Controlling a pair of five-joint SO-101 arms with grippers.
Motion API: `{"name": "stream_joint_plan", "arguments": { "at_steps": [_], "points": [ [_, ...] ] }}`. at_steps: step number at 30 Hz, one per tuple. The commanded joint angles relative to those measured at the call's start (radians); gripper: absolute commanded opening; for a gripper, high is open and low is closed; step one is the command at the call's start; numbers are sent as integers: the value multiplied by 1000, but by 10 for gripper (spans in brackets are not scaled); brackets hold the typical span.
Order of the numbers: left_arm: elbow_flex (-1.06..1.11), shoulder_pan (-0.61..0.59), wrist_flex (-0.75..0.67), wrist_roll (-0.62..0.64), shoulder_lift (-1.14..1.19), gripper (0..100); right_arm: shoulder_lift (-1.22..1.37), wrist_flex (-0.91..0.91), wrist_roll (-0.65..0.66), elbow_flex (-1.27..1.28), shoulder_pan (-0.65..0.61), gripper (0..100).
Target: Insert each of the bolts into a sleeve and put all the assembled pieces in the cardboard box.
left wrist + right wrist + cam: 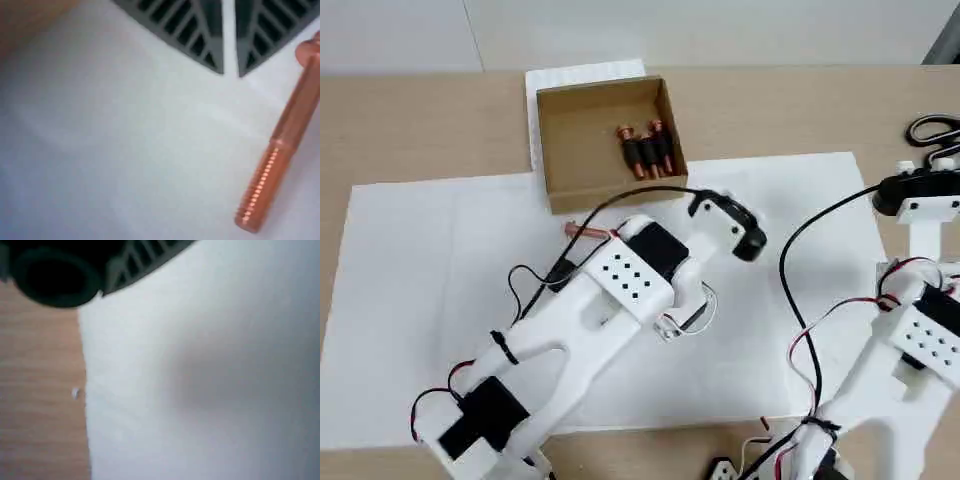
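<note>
A bare copper bolt (585, 231) lies on the white paper just in front of the cardboard box (552, 150). Three assembled pieces (646, 150) rest inside the box. My left arm (630, 275) stretches over the paper, its wrist beside the bolt. In the left wrist view my left gripper (230, 70) sits low over the paper with its dark ribbed fingers (200, 35) nearly together and nothing between them; the bolt (277, 150) lies just off to one side. My right gripper (107, 282) holds a black sleeve (55, 277), seen end-on, over the paper's edge.
The white paper sheet (440, 300) covers most of the wooden table (410, 120). Scissors (932, 128) lie at the far right. My right arm (920, 340) stands by the paper's right edge. Black cables (800, 250) arc over the paper.
</note>
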Motion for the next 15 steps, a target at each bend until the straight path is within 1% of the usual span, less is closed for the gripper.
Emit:
{"name": "stream_joint_plan", "arguments": {
  "at_steps": [1, 7, 11, 13, 15],
  "points": [
    [-33, -2, -14, -52, 34, 8, 10, -18, 32, -12, -5, 5],
    [1, -20, -63, -95, 192, 8, 21, -13, 46, -11, -47, 4],
    [-15, -31, -81, -132, 215, 13, 22, 7, 46, -5, -67, 4],
    [-24, -49, -74, -138, 209, 61, 22, 8, 41, -5, -81, 4],
    [-51, -52, -20, -138, 209, 130, 22, 8, 38, -5, -97, 4]
  ]
}}
